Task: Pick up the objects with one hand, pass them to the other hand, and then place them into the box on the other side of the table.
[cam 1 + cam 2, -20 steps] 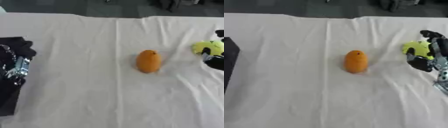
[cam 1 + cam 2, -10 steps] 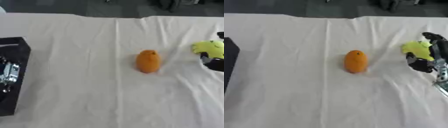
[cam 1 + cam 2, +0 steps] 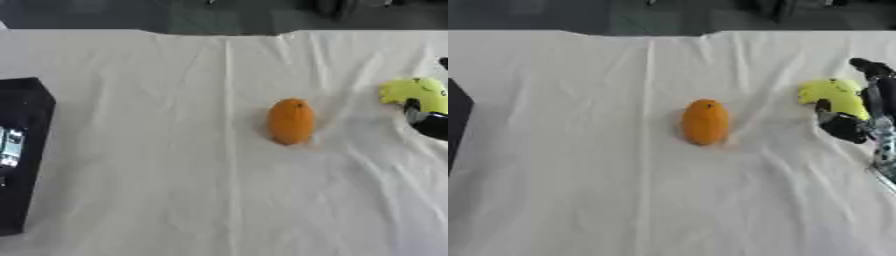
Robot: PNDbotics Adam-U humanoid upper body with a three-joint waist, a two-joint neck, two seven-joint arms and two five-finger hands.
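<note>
Right fingers: the right hand (image 3: 859, 112) sits at the right edge of the table with its fingers (image 3: 871, 70) and thumb open round the yellow-green object (image 3: 831, 96); the thumb shows as a dark piece against the object's near side.
What it is open around, not yet gripping: a rounded yellow-green object, blurred, so what it is I cannot say; whether it is lifted off the cloth (image 3: 175, 150) or resting on it is not clear either.
Key relation: the object lies inside the open right hand, to the left of the palm. The box (image 3: 22, 150) is at the far opposite side, at the left edge, with the whole width of the cloth between.
Orange object: the orange object (image 3: 290, 121) lies near the middle of the table, well apart from the right hand and to its left. No hand touches it. The right hand is the nearer one to it.
Left hand: partly in view at the left edge of the left eye view.
Box: black, open towards the camera in the left eye view, the left hand's pale metal part showing over it; only its corner shows in the right eye view.
Change: a second ago the left hand was over the box at the left edge; it is still there. The right hand and its object, and the orange object, sit where they were.
Judgement: the grip on the yellow-green object is likely the next step.
</note>
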